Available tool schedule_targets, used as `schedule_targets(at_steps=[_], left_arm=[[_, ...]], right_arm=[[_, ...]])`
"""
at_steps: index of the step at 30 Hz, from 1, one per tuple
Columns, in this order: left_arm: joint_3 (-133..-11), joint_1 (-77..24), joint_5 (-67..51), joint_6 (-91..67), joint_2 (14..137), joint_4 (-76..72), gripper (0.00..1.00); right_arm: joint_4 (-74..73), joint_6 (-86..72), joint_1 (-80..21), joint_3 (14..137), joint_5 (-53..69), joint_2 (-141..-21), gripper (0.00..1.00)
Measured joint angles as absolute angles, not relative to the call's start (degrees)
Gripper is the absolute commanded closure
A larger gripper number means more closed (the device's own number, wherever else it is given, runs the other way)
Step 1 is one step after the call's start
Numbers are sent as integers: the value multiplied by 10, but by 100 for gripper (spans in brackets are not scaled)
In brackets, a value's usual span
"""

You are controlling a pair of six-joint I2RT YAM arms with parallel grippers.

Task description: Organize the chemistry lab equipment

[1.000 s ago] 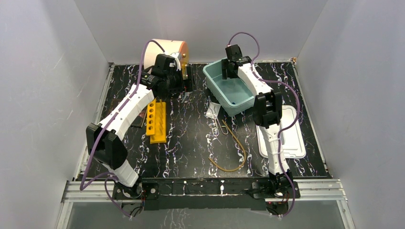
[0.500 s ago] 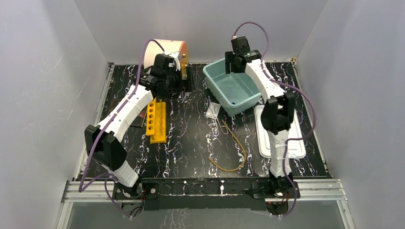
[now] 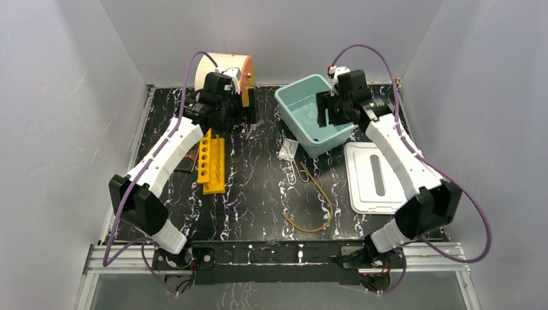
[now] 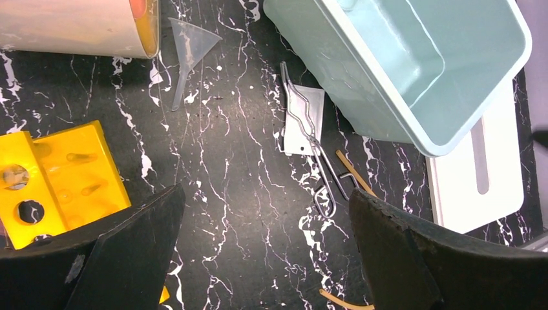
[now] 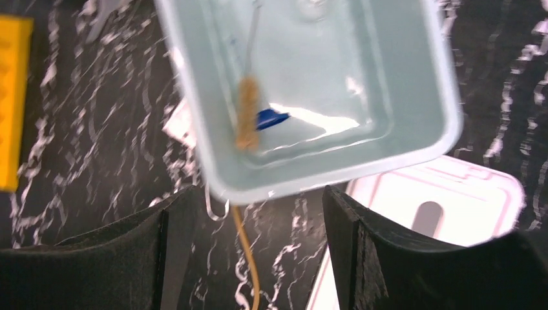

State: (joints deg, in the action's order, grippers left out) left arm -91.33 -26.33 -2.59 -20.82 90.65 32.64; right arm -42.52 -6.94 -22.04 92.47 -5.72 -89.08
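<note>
Black marbled table beneath two extended arms, left gripper and right gripper both spread wide, apparently empty.

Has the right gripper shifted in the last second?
Yes. The right gripper swung rightward, from the far rim of the teal bin to its right side.

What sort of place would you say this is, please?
Most likely a robot test booth staged as a chemistry bench: grey walls enclose a black marbled table, a left arm and right arm are bolted at its near edge, and a yellow tube rack and clear funnel lie on it.
</note>
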Motion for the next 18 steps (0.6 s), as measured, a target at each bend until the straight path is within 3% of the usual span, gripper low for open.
schedule_targets(at_steps=[7,18], left_arm=[[-903,-263,-38,-222,907,326,2],[-899,-263,-52,-235,907,316,2]], right_arm=[[-424,-114,-295,802,-37,-757,23],[-500,-307,-301,590,-70,-660,27]])
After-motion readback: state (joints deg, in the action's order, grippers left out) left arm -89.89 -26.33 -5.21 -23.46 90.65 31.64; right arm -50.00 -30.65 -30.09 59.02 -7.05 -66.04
